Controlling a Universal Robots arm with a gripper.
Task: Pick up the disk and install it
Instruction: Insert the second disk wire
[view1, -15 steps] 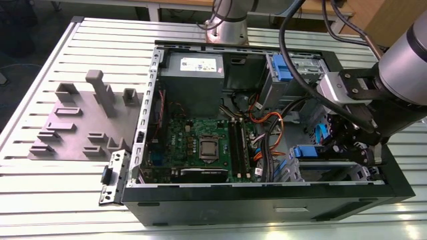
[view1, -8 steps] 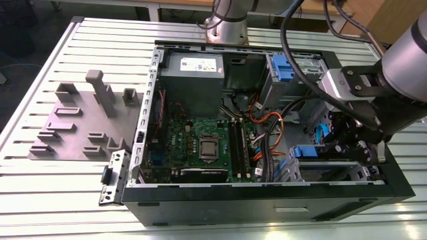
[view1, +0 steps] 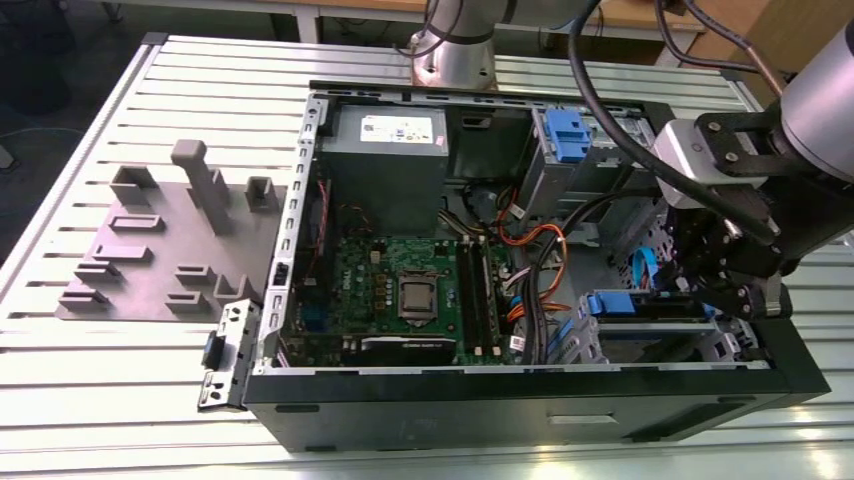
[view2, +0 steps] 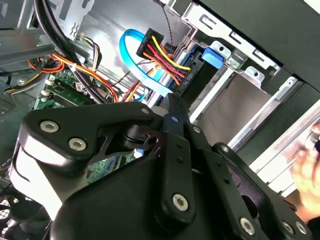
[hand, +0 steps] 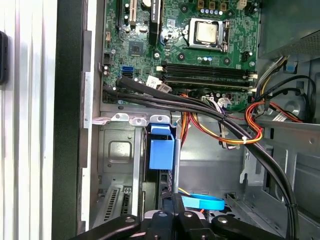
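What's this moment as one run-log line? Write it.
end effector: over drive bay | disk: in bay, blue carrier showing | computer case: open

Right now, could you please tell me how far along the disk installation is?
Looks done: the disk sits in the drive bay of the computer case, its blue carrier showing. In hand: the claw hangs right at that bay, inside the case. Left: I cannot tell whether the disk is fully seated or released.

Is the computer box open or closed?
Open. The computer case has no side cover, so the green board and wires show inside.
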